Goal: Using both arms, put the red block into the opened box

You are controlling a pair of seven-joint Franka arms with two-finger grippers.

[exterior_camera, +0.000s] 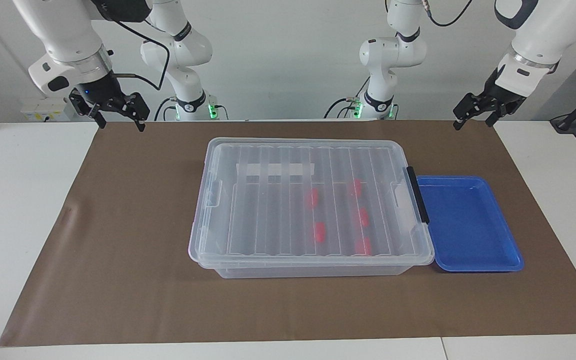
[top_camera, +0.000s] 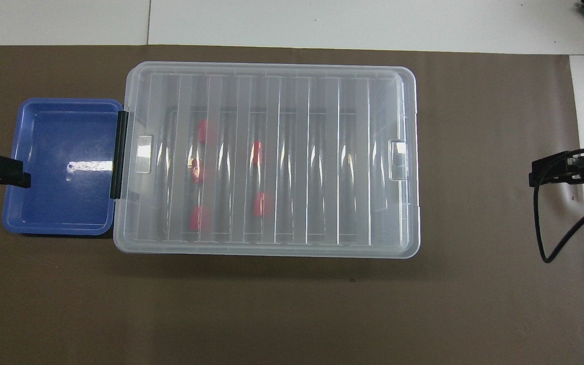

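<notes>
Lengthwise, box point(exterior_camera: 268, 240) spans arm to arm; black handle point(exterior_camera: 417, 194) toward left arm.

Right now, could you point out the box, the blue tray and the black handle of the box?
box point(exterior_camera: 268, 220): facing view, on its ribbed clear lid.
blue tray point(exterior_camera: 468, 225): facing view, on its bare floor.
black handle point(top_camera: 118, 154): overhead view, on the middle of the bar at the box's end, beside the tray.

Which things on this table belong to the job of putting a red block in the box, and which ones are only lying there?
Belong to the job:
- box, its lid on
- five red blocks, inside the box
- left claw, open, raised by the table's edge
- right claw, open, raised by the table's edge

Only lying there:
- blue tray, beside the box
- brown mat
</notes>
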